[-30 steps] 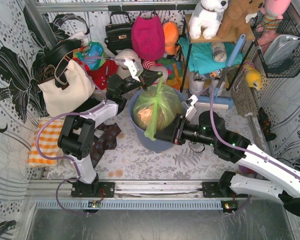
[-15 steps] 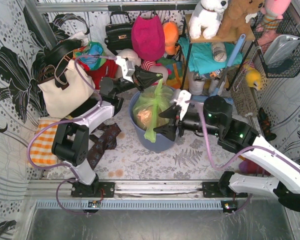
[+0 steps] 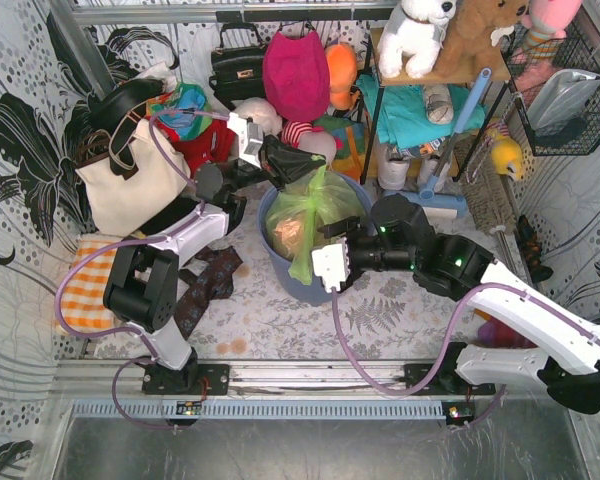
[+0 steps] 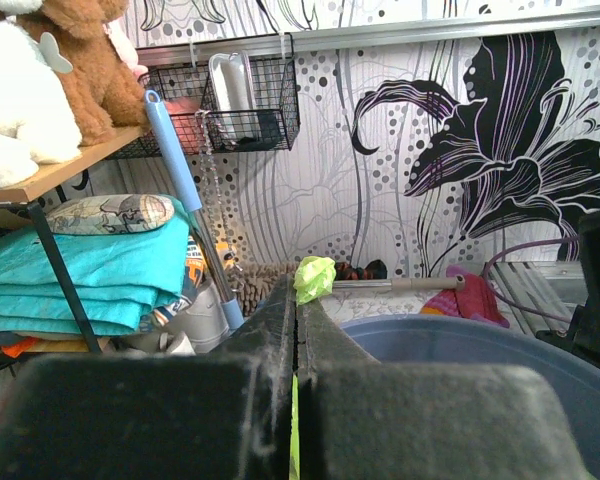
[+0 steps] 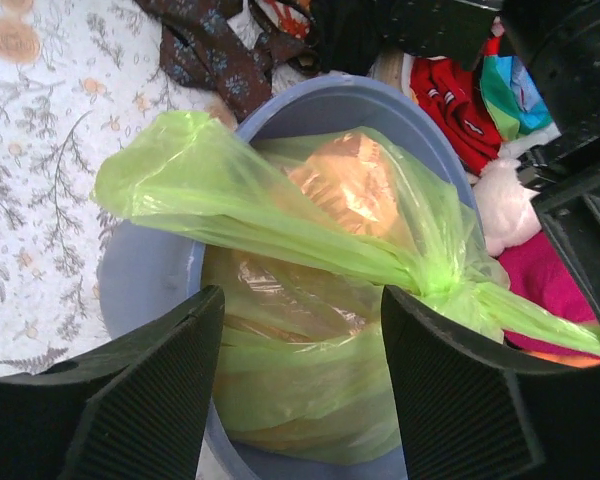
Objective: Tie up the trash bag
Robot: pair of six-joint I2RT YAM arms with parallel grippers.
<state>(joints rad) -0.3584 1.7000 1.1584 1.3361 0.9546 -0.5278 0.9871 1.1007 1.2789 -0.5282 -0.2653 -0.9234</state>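
1. Trash bag (image 3: 315, 215): thin light-green plastic with pinkish-brown paper showing through. It sits in the round blue-grey bin (image 3: 280, 268) at the middle of my table (image 3: 280, 320).
2. At the far left an orange checked cloth (image 3: 88, 282) lies flat, and a cream handbag (image 3: 132, 180) stands behind it near the patterned wall.
3. My left pincer (image 3: 315, 165) reaches in over the bin's far rim. Its fingers (image 4: 180, 420) are pressed tight together on a thin strand of the trash bag's neck. In my left wrist view a green line runs down the seam between them, and a crumpled green tip pokes out just past them.
4. From that pinch the strand runs down to a gathered bunch at the top of the bag. A second, loose flap of plastic spreads away from the bunch and hangs over the bin's near rim.
5. My right pincer (image 3: 327, 250) hovers at the bin's near right side. Its jaws are spread wide and its fingers (image 5: 140, 400) grip nothing; through the gap I see the bag and the bin below.
6. Further right stands a shelf with folded turquoise cloth (image 3: 410, 110) and plush toys (image 3: 420, 30) on top. A blue-handled mop (image 3: 460, 130) leans against it, and a wire basket (image 3: 560, 100) hangs on the right wall.
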